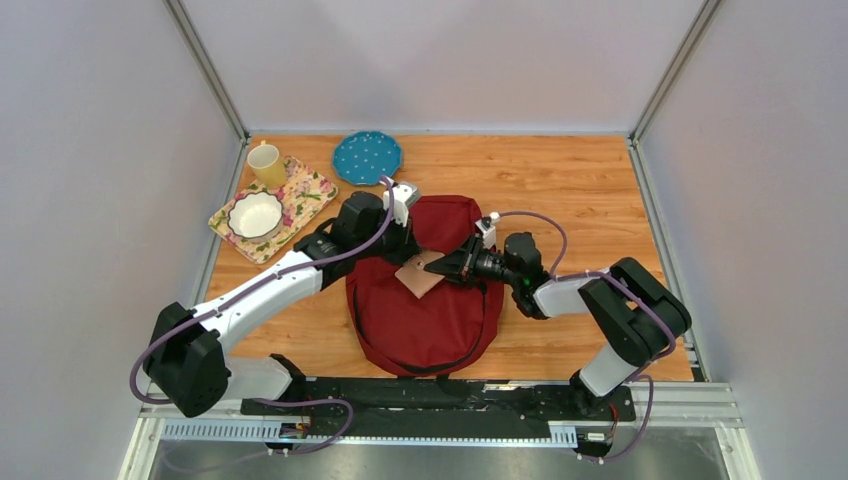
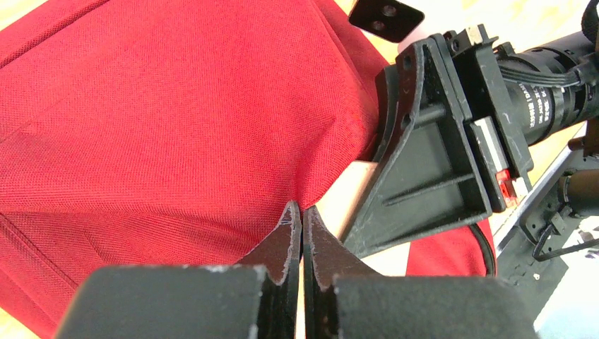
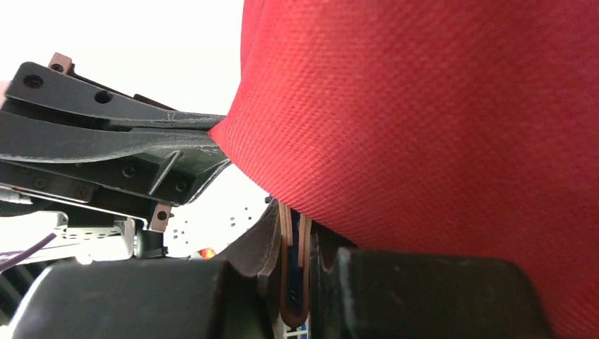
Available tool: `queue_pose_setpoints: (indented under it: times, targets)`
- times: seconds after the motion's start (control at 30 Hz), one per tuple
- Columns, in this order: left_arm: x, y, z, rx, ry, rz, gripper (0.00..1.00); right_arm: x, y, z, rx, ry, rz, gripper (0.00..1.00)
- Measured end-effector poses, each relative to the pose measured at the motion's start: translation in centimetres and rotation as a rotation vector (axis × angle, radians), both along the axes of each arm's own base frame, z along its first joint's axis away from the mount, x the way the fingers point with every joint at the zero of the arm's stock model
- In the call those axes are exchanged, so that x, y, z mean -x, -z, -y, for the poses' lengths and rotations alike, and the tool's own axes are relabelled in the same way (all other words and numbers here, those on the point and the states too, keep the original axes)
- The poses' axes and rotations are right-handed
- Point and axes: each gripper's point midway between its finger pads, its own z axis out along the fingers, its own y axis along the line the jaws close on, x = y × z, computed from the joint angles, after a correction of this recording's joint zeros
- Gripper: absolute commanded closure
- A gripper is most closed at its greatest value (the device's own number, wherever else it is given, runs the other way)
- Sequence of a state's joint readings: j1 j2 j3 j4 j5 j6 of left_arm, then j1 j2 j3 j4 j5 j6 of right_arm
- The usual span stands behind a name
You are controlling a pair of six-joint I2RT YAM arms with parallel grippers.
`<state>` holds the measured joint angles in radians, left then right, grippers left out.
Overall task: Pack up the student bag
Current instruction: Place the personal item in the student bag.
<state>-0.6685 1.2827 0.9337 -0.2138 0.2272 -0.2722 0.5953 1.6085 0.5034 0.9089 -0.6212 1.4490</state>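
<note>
The student bag [image 1: 425, 300], a dark red fabric backpack, lies flat in the middle of the table. My left gripper [image 1: 408, 247] is at its upper left part, shut on a pinch of the red fabric [image 2: 212, 127]; creases run to the fingertips [image 2: 302, 210]. My right gripper [image 1: 443, 267] comes in from the right, shut on a thin flat brown case [image 1: 418, 277], seen edge-on between its jaws [image 3: 293, 272]. The case's back edge sits at the lifted red fabric [image 3: 438, 127]. The two grippers are tip to tip. Whether the bag is open is hidden.
A flowered tray [image 1: 300, 195] at the back left holds a white bowl [image 1: 255, 214] and a yellow mug [image 1: 265, 164]. A teal dotted plate [image 1: 367, 157] lies behind the bag. Grey walls enclose the table on three sides.
</note>
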Motion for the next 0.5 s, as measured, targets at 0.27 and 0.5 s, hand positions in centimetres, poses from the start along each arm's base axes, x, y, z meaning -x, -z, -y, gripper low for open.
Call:
queue_pose_setpoints:
  times: [0.27, 0.5]
  targets:
    - [0.4, -0.1, 0.4, 0.014, 0.015, -0.014, 1.00, -1.1, 0.8, 3.0, -0.025, 0.084, -0.032, 1.00]
    - [1.0, -0.5, 1.4, 0.061, 0.023, -0.033, 1.00, -2.5, -1.1, 4.2, -0.021, 0.156, 0.018, 1.00]
